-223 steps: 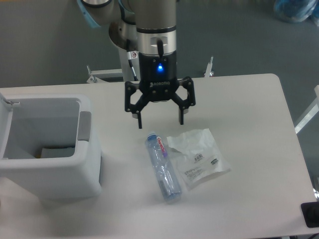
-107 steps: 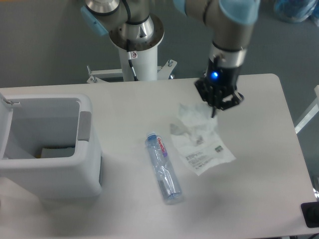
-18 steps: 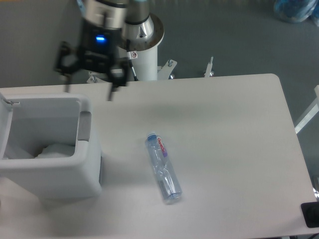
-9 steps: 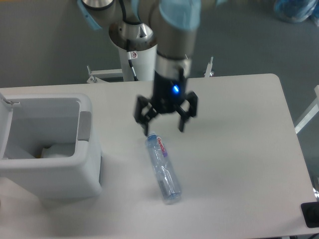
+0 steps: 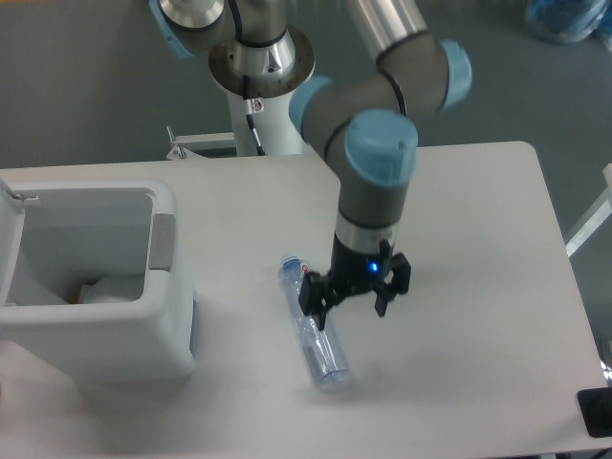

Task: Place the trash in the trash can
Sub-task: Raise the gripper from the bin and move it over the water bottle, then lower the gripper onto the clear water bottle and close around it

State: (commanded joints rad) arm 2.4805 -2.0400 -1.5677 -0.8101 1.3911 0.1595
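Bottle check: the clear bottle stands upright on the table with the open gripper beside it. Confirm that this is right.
Not quite. The camera view shows the clear bottle lying on its side on the table, not upright. The gripper is open, but still well above the table, not down beside the bottle.

White table (image 5: 478, 220), grey floor (image 5: 86, 86).

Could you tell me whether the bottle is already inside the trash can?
No, the bottle lies on the table, right of the trash can.
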